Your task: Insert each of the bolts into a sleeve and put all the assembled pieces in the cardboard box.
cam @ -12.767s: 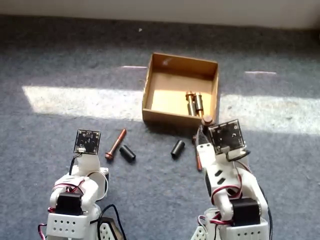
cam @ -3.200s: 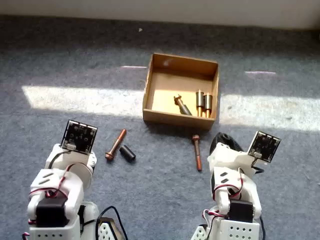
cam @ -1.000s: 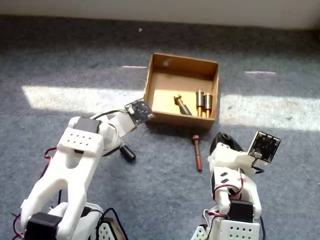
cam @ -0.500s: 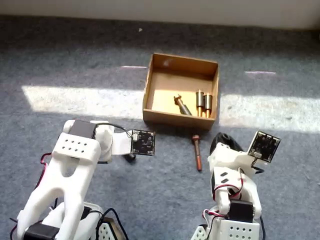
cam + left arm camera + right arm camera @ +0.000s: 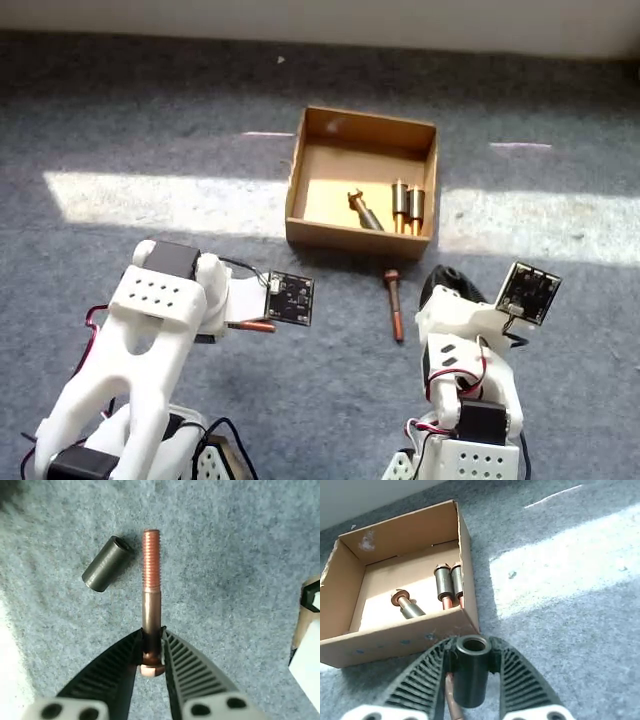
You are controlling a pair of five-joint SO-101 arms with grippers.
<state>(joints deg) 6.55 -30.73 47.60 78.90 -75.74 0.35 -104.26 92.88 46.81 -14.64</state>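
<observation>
Left tool (image 5: 152,631) is clamped on a copper bolt (image 5: 151,575) near its head. A loose black sleeve (image 5: 106,563) lies just beside the bolt's thread end on the grey surface (image 5: 240,555). Right tool (image 5: 471,644) is squeezed tight on another sleeve (image 5: 470,675), near the cardboard box (image 5: 350,238). Three finished pieces (image 5: 400,205) lie in the box. I think two are left to make: a second bolt (image 5: 395,305) lies by the right arm.

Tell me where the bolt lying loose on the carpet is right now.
In the high view the loose bolt lies on the carpet just in front of the cardboard box and its near wall, immediately left of the right gripper.
</observation>
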